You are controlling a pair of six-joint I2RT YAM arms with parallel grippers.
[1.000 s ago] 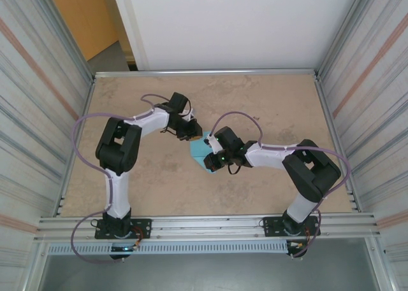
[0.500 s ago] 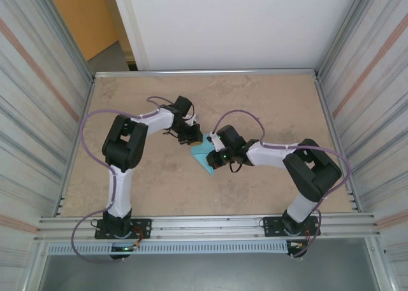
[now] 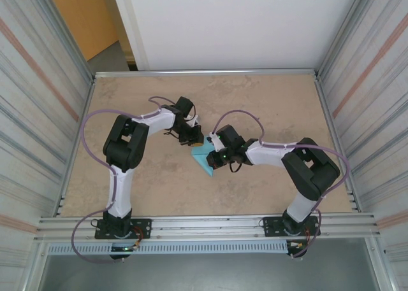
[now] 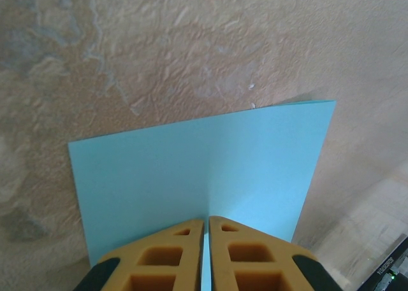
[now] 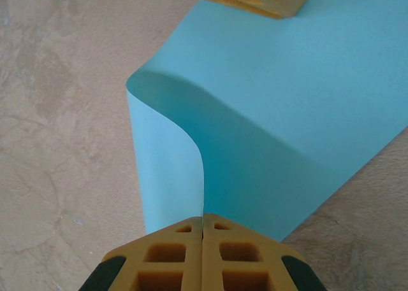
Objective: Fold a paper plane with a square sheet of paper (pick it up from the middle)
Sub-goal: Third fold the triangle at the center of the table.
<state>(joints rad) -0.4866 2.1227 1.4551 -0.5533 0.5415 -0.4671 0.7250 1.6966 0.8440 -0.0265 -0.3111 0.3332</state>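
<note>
**Both grippers pinch the blue paper at mid-table**

Over the past second the left arm's elbow has swung toward 3 o'clock. Its gripper has closed in on the paper, which now looks narrower from above. In the last half second almost nothing has shifted.

Top view: the paper (image 3: 203,157) sits at about the middle of the table (image 3: 274,106), as a small pointed blue patch. The left gripper (image 3: 194,139) meets it at its 11 o'clock corner. The right gripper (image 3: 214,156) meets it on its 2 o'clock side. The two grippers are near each other with the paper between them. How the jaws stand cannot be told from up here.

Left wrist view: the left gripper (image 4: 205,230) comes in at 6 o'clock with its fingers pressed all but together. The paper's near edge is caught in the slit between them, so it is clamped on the paper. The paper (image 4: 204,154) spreads toward 12 o'clock as a smooth sheet. A faint crease runs straight up from the fingers.

Right wrist view: the right gripper (image 5: 203,224), at 6 o'clock, is closed tight on another edge. This view shows something the other two do not: the paper (image 5: 299,93) is not flat. One part rolls over in a rounded bend at 10 o'clock and drops to the fingers. The left gripper's fingers (image 5: 280,4) show at 1 o'clock, on the paper's far edge.
</note>
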